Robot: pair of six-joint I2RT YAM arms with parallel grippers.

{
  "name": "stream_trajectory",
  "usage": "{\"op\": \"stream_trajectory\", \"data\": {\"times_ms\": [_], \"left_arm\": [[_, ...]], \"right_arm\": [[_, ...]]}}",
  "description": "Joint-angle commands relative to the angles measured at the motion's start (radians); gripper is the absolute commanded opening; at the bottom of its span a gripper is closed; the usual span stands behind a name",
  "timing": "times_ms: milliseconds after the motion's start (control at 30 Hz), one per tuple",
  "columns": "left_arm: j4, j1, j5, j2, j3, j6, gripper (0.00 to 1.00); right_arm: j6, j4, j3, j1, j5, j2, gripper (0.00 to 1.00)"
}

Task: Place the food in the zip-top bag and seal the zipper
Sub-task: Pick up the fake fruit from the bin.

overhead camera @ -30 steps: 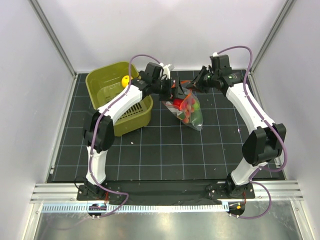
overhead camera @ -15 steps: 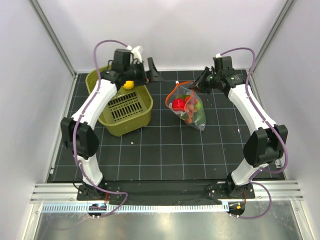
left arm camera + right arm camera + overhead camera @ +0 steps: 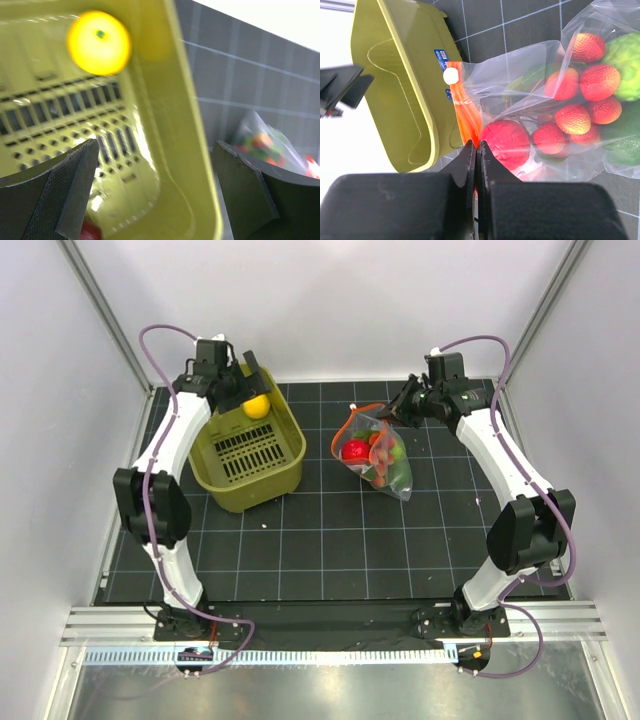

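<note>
Round, perhaps glossy ball; slotted basket

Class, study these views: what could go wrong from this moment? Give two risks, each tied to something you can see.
1. The yellow ball lies near the basket wall; the open left fingers may strike the rim or set the round ball rolling.
2. The right fingers pinch the zipper at one spot only; the filled zip-top bag could slip free, or its mouth sag shut.
</note>
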Motion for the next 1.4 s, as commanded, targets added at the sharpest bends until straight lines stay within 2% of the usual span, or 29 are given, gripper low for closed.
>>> {"op": "stream_trajectory", "data": {"times_ms": [0,300,567,700,733,833,867,900,1067,1267,1300,1367], "left_arm": [[-0.011,0.025,-0.092,0.077,0.076,0.021,1.0],[-0.026,0.088,-0.037,0.251,0.214,0.062,1.0],[-0.052,0.091,-0.011,0.471,0.415,0.088,1.0],[-0.023,0.091,0.026,0.549,0.446,0.076,1.0],[-0.013,0.093,0.042,0.561,0.447,0.071,0.99],[-0.011,0.091,0.058,0.577,0.449,0.064,0.85],[-0.011,0.093,0.059,0.569,0.435,0.062,0.77],[-0.01,0.091,0.058,0.562,0.426,0.068,0.73],[0.036,0.091,0.039,0.381,0.272,0.116,0.58],[0.102,0.082,0.17,0.09,0.017,0.099,0.56],[0.177,0.078,0.281,0.06,-0.022,0.091,0.57],[0.248,0.064,0.369,0.005,-0.111,0.053,0.57]], "right_arm": [[-0.007,0.034,0.005,-0.002,-0.026,-0.059,0.01],[-0.018,0.028,-0.001,-0.002,-0.011,-0.072,0.01],[-0.033,0.017,0.002,-0.004,-0.002,-0.069,0.01],[-0.042,0.002,0.019,-0.004,0.001,-0.06,0.01],[-0.044,-0.003,0.023,-0.004,0.001,-0.059,0.01],[-0.045,-0.008,0.031,-0.004,0.004,-0.049,0.01],[-0.048,-0.009,0.034,-0.004,0.003,-0.048,0.01],[-0.048,-0.011,0.036,-0.004,0.004,-0.046,0.01],[-0.053,-0.012,0.036,-0.004,0.003,-0.039,0.01],[-0.064,-0.018,0.03,-0.004,0.004,-0.029,0.01],[-0.061,-0.017,0.031,-0.004,0.004,-0.028,0.01],[-0.056,-0.011,0.036,-0.004,-0.002,-0.017,0.01]]}}
